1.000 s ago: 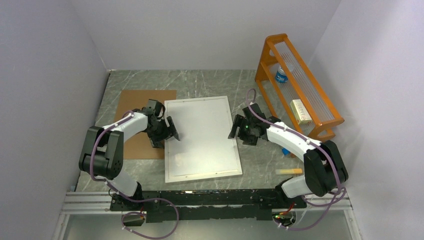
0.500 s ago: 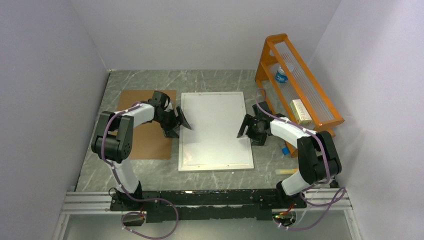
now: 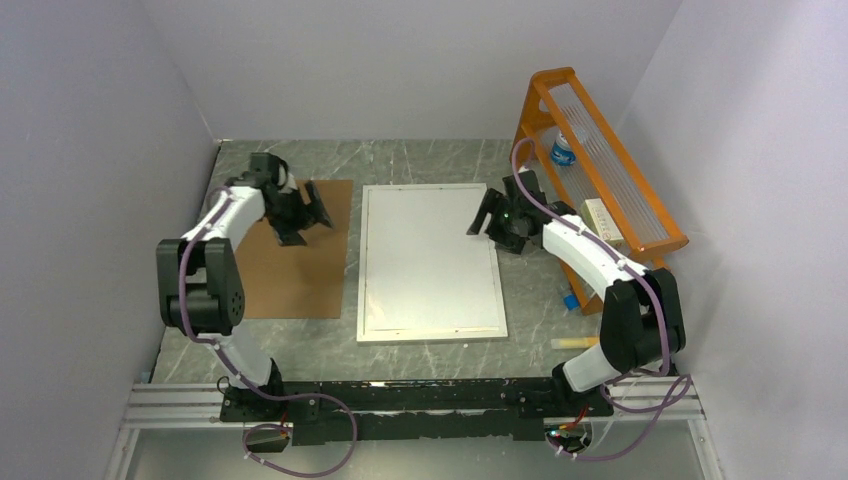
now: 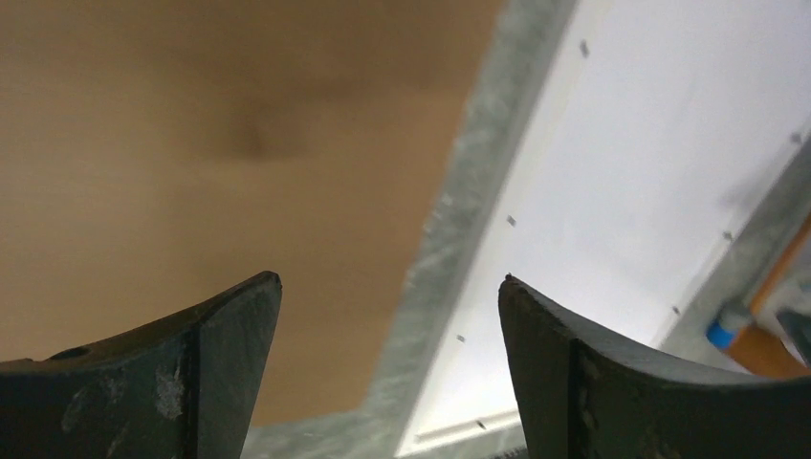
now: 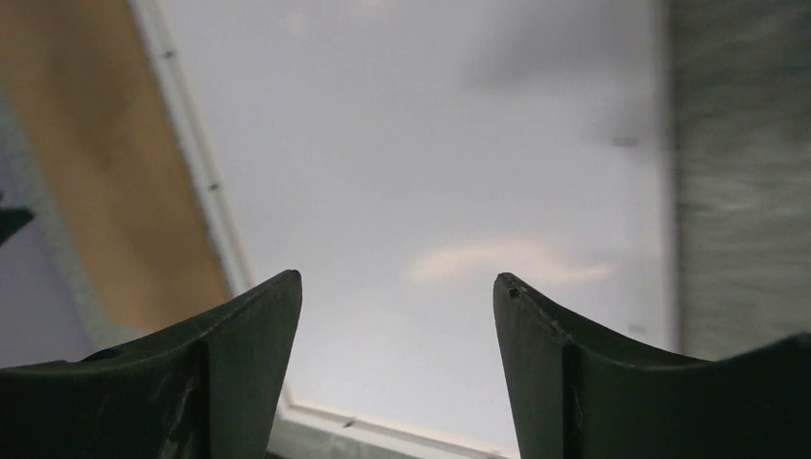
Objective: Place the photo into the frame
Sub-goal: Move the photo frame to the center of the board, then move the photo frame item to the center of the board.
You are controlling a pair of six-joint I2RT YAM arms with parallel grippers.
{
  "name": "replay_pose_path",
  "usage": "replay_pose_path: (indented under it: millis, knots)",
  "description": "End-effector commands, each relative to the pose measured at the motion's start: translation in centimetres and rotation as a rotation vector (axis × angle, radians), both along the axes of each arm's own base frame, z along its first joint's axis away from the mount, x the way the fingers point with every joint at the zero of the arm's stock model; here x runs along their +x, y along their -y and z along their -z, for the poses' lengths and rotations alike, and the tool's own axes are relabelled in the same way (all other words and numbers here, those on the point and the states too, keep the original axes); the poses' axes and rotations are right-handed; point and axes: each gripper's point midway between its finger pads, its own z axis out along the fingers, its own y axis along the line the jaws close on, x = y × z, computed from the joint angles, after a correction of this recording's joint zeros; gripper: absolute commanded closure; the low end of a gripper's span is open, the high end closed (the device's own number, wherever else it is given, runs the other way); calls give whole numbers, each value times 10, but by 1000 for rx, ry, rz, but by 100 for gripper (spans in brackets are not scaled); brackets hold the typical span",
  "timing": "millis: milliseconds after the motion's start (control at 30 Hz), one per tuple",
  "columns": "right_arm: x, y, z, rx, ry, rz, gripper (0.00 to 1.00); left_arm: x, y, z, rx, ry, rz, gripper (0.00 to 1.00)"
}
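While the frame point(image 3: 432, 335) is laid flat on the tabletop point(image 3: 420, 160), its long side is pointed away from the arms. Both are spread wide and empty: left fingers point(image 4: 220, 363) over the brown board point(image 3: 290, 280), right fingers point(image 5: 239, 363) over the frame's right edge. Only white is seen inside; the photo cannot be made out.

board point(image 3: 296, 275) left of frame point(image 3: 430, 334), rack point(image 3: 600, 160) right

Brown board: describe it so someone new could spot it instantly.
On the grey marbled table, find the large white frame lying flat in the middle. The brown board lies flat just left of it, the only plain brown sheet, with no rim.
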Motion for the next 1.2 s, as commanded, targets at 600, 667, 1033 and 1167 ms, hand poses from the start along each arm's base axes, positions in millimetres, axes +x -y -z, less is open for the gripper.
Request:
replay_pose_path:
  millis: [600,667,1033,1167]
  knots:
    - [-10,-311,22,258,-143,-261,29,-7,-224,76,188,-124,-413,21]
    - [-9,-313,35,219,-142,-246,29,-10,-222,82,184,-130,-406,20]
    - [5,-317,78,99,-110,-196,29,-14,-195,94,42,-182,-326,23]
    - [5,-325,91,89,-137,-184,30,-17,-184,96,-22,-227,-331,25]
